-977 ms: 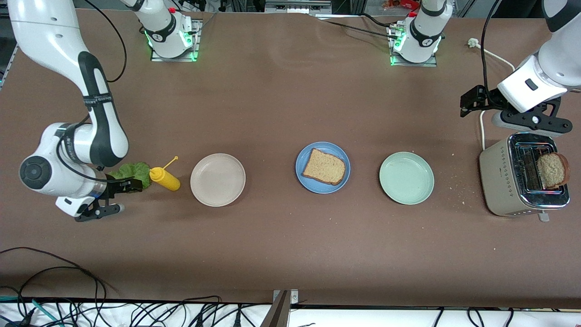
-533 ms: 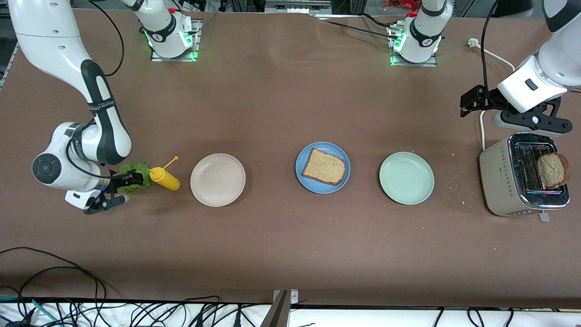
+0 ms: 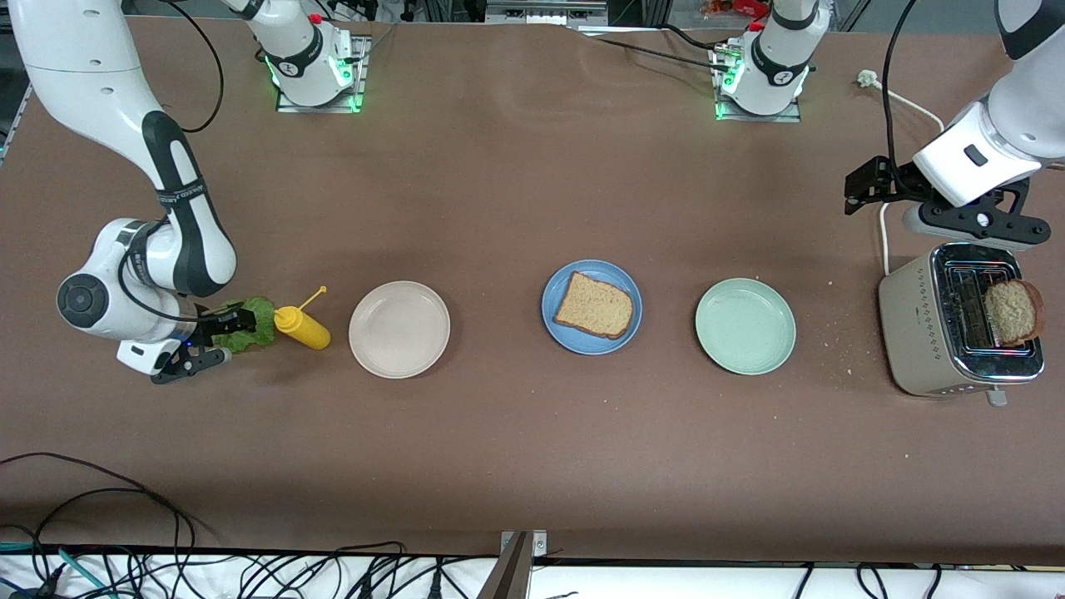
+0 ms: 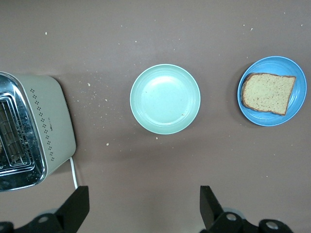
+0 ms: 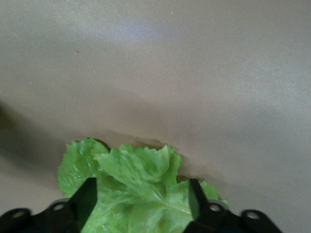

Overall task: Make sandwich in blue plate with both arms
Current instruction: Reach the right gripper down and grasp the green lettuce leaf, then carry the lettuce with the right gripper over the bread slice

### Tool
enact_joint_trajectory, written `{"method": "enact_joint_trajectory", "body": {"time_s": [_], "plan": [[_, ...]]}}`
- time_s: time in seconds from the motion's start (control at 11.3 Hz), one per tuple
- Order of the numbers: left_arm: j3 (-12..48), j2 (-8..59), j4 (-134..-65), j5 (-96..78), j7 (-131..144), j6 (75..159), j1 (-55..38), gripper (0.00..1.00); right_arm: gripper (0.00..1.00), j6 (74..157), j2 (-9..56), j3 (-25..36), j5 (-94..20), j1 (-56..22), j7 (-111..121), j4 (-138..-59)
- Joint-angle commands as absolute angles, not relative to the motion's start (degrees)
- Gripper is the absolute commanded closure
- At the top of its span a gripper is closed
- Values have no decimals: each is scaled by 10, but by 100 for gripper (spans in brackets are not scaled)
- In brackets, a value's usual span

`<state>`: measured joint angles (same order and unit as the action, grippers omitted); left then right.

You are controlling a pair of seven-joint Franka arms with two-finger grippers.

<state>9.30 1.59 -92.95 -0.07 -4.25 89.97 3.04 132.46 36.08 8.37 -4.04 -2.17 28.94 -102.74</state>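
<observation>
The blue plate (image 3: 553,320) sits mid-table with one slice of toasted bread (image 3: 594,304) on it; both also show in the left wrist view, plate (image 4: 299,73) and bread (image 4: 267,92). A second slice (image 3: 1011,312) stands in the toaster (image 3: 915,333). The green lettuce leaf (image 3: 254,324) lies on the table at the right arm's end. My right gripper (image 3: 223,337) is low at the leaf, open, with its fingers on either side of the lettuce (image 5: 136,179). My left gripper (image 3: 975,223) waits open and empty above the table beside the toaster (image 4: 48,121).
A yellow squeeze bottle (image 3: 301,327) lies right beside the lettuce, toward the beige plate (image 3: 399,329). A pale green plate (image 3: 745,326) sits between the blue plate and the toaster. Crumbs lie around the toaster. A white cord (image 3: 884,241) runs by it.
My right gripper has moved away from the front camera and onto the lettuce, so its fingers now straddle the leaf. The left arm has not moved.
</observation>
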Motion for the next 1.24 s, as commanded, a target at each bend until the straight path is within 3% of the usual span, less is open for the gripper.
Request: {"method": "enact_joint_trajectory", "body": {"time_s": [0.0, 0.09, 0.53, 0.98, 1.16], "plan": [[94, 18, -923, 5, -42, 893, 34, 0, 77, 1332, 342, 81, -40, -18, 324, -1049], [94, 18, -923, 5, -42, 894, 34, 0, 100, 1329, 339, 81, -40, -18, 324, -1047], [95, 18, -919, 5, -40, 894, 33, 0, 100, 1268, 291, 78, -43, -19, 323, -1034], [95, 21, -918, 5, -40, 894, 32, 0, 100, 1138, 201, 65, -81, -22, 308, -1002], [96, 29, -905, 5, -39, 893, 27, 0, 100, 1066, 192, 65, -98, -39, 265, -952]]}}
